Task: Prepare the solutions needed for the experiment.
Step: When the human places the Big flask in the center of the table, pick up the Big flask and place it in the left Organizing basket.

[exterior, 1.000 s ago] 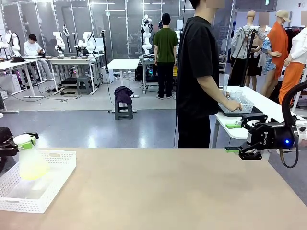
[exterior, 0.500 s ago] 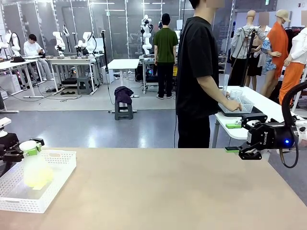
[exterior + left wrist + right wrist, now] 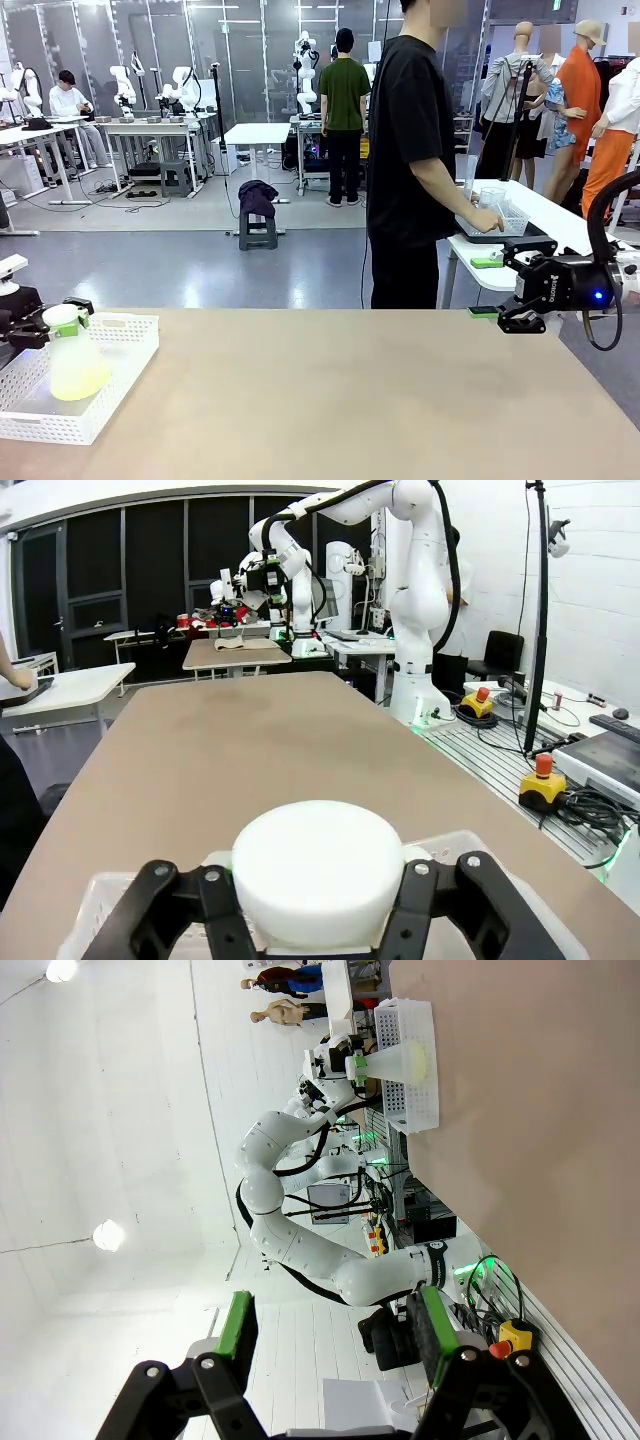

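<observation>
Your table (image 3: pixel 350 400) carries a white basket (image 3: pixel 120 375) at its left end, where a flask (image 3: pixel 72 360) stands upright, neck up, under your left gripper (image 3: pixel 50 318). Its fingers flank the white cap (image 3: pixel 316 865); whether they clamp it you cannot tell. The solutions (image 3: pixel 78 382) pool in the flask's base. Your right gripper (image 3: pixel 333 1335), well apart, hangs with fingers spread.

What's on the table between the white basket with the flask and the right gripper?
Nothing: in the front view, bare tabletop runs from the basket to the right gripper.
</observation>
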{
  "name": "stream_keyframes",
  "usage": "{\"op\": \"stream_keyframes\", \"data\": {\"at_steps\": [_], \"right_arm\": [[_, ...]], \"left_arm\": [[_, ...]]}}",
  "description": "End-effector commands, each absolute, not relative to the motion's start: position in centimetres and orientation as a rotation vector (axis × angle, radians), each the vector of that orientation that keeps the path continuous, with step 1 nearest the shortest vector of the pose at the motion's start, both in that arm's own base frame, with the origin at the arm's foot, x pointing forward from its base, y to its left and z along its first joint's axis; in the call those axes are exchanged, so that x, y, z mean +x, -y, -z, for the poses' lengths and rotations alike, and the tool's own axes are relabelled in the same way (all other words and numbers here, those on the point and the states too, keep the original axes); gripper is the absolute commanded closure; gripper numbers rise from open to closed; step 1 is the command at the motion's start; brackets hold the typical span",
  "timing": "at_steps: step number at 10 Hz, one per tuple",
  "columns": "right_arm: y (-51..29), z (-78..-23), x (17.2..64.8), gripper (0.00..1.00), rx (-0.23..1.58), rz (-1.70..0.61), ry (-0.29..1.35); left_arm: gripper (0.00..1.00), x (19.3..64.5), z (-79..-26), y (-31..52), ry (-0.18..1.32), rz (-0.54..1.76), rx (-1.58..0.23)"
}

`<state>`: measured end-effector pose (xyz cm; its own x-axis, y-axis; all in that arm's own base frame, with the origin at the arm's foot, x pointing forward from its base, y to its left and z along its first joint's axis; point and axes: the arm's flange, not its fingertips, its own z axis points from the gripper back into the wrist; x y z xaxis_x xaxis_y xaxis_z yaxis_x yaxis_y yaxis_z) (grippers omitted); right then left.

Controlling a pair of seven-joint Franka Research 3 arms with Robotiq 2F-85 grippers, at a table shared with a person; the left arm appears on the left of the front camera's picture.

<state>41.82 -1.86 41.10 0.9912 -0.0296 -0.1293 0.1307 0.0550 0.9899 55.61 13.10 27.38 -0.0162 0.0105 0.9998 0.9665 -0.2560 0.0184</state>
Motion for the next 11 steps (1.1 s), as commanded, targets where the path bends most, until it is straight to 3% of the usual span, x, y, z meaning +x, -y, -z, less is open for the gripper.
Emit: {"op": "stream_keyframes", "data": {"at_steps": [1,2,3,4,5,8,10,11], "right_arm": [[1.8,-41.3,41.8,0.20,1.513,0.113,-0.086],[1.8,-41.3,41.8,0.20,1.513,0.113,-0.086],[1.8,-41.3,41.8,0.20,1.513,0.113,-0.086],[1.8,-41.3,41.8,0.20,1.513,0.113,-0.086],[1.8,-41.3,41.8,0.20,1.513,0.113,-0.086],[1.8,-41.3,41.8,0.20,1.513,0.113,-0.086],[1.8,-41.3,41.8,0.20,1.513,0.113,-0.086],[1.8,-41.3,41.8,0.20,1.513,0.113,-0.086]], "left_arm": [[0.41,55.5,-27.4,-12.6,1.070,1.443,-1.420],[0.39,55.5,-27.4,-12.8,1.060,1.443,-1.415],[0.21,55.3,-27.6,-13.0,1.053,1.443,-1.409],[0.19,55.2,-27.6,-13.2,1.046,1.450,-1.402],[0.02,55.0,-27.5,-13.6,1.038,1.444,-1.391],[0.00,55.0,-27.3,-14.2,1.061,1.421,-1.368],[0.00,55.6,-26.7,-14.1,1.105,1.263,-1.295],[0.00,55.2,-27.2,-14.6,1.071,1.404,-1.369]]}}
